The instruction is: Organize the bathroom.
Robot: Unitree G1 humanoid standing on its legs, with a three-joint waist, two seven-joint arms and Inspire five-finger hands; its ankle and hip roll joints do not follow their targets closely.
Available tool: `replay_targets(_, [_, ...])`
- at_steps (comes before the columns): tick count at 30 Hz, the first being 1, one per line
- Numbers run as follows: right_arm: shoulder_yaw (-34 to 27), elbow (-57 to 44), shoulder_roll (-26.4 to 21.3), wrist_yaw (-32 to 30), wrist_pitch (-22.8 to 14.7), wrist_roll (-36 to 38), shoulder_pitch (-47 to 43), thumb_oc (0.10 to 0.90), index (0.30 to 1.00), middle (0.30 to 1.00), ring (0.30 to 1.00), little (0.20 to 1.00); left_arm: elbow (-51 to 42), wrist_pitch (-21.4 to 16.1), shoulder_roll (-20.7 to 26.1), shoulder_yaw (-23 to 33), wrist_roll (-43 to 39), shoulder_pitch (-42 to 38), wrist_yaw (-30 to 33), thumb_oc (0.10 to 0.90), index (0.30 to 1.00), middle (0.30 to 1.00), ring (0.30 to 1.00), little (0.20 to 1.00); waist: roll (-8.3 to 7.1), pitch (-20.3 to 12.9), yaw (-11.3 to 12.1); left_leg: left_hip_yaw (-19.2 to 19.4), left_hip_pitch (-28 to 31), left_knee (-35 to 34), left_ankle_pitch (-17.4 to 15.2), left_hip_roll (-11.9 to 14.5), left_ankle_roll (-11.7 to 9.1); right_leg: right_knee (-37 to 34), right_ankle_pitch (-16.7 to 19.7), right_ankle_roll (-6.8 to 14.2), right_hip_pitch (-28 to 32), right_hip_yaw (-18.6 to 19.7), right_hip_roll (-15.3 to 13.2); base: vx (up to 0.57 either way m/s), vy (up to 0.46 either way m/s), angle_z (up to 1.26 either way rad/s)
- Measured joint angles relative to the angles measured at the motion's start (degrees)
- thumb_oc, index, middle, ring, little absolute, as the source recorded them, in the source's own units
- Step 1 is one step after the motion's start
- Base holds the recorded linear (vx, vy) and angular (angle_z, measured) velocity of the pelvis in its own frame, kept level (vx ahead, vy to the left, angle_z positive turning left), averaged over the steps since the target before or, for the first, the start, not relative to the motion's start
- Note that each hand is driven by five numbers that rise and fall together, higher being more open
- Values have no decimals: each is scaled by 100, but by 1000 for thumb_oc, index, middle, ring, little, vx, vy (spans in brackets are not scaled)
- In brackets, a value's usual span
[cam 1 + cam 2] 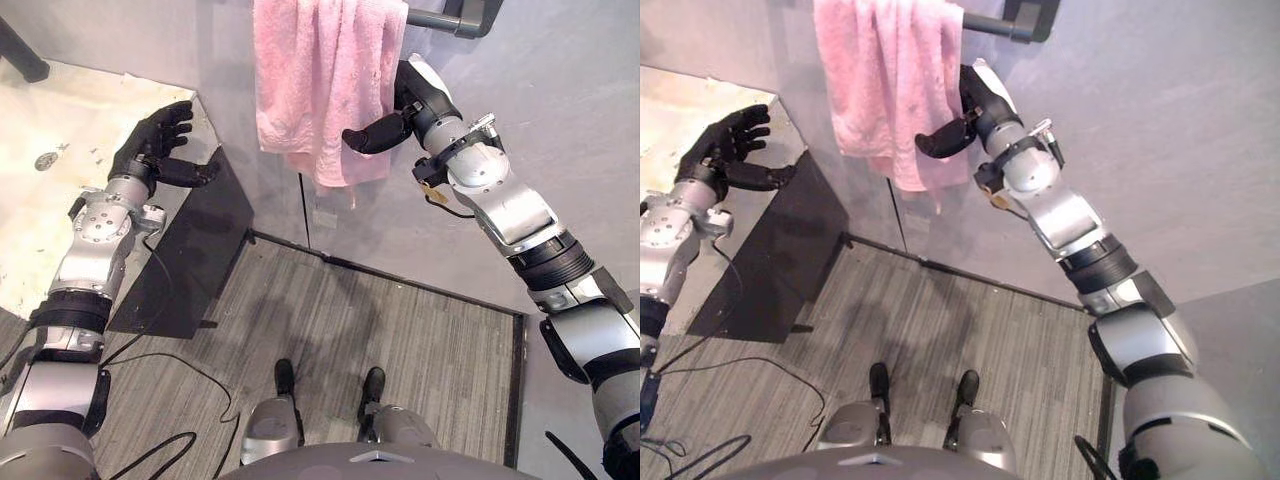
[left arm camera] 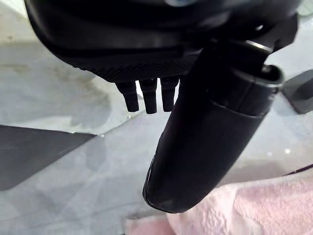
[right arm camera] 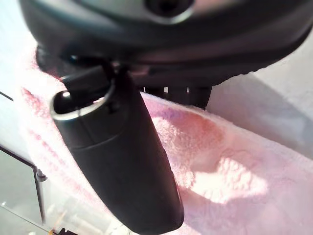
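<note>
**Pink towel on the bar, right robot hand at its edge**

You can see the pink towel (image 1: 325, 85) hanging over a dark bar (image 1: 455, 18) on the grey wall (image 1: 560, 120). It hangs down in loose folds, with one longer part lower down than the rest.

Your right robot hand (image 1: 400, 115) is up at the towel's right edge. The thumb (image 1: 372, 133) sticks out in front of the cloth, and the fingers go in behind the edge. The right wrist view shows the thumb lying over the pink cloth, with the finger roots just past it, but the fingertips are hidden. But this robot hand is still open, so it is not holding the towel.

Your left robot hand (image 1: 152, 145) is well apart from the towel, off to the left. It hangs above the pale bench (image 1: 60, 120), close to the bench's corner. Its fingers are spread and fairly straight, and the thumb points out to the side. It holds nothing.

Below the bench there is a dark cabinet side (image 1: 195, 260), and the floor (image 1: 400, 350) is grey and striped.
</note>
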Motion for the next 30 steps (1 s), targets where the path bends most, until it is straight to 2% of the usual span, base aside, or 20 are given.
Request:
replay_targets(7, [34, 5, 0, -2, -1, 0, -4, 800, 900, 900, 900, 900, -41, 40, -3, -369, -80, -193, -727, 800, 900, 900, 900, 900, -47, 31, -12, -1, 2, 0, 0, -2, 0, 0, 0, 0, 1, 3, -2, 0, 0, 0])
replay_targets(11, [44, 6, 0, -2, 0, 0, -4, 800, 900, 900, 900, 900, -259, 137, -4, -465, -512, -311, -980, 800, 900, 900, 900, 900, -47, 51, -29, 5, 4, -1, 0, -3, 0, 0, 0, 0, 1, 7, -6, 8, 15, 0])
replay_targets(18, [219, 23, 23, 2, 2, -81, -4, 800, 900, 900, 900, 900, -134, 122, -2, -538, -716, -863, -793, 800, 900, 900, 900, 900, -37, 58, -176, 27, 16, 0, 0, -3, 0, 1, 1, -1, 2, 23, -6, 0, 1, 0])
replay_targets(25, [360, 36, 29, 13, 14, -201, -4, 800, 900, 900, 900, 900, 118, -98, 1, -614, -717, -1214, -525, 800, 900, 900, 900, 900, 0, 79, -315, 52, 26, 4, 0, -1, 0, 1, 1, -1, -1, 43, -6, -5, 0, -1])
replay_targets(30, [389, 48, 31, 13, 14, -201, -5, 800, 900, 900, 900, 900, 264, -126, -2, -720, -938, -1302, -491, 800, 900, 900, 900, 900, 76, 128, -308, 81, 17, 9, 1, -1, 0, 24, 2, -1, -39, 84, -7, -48, 0, -4])
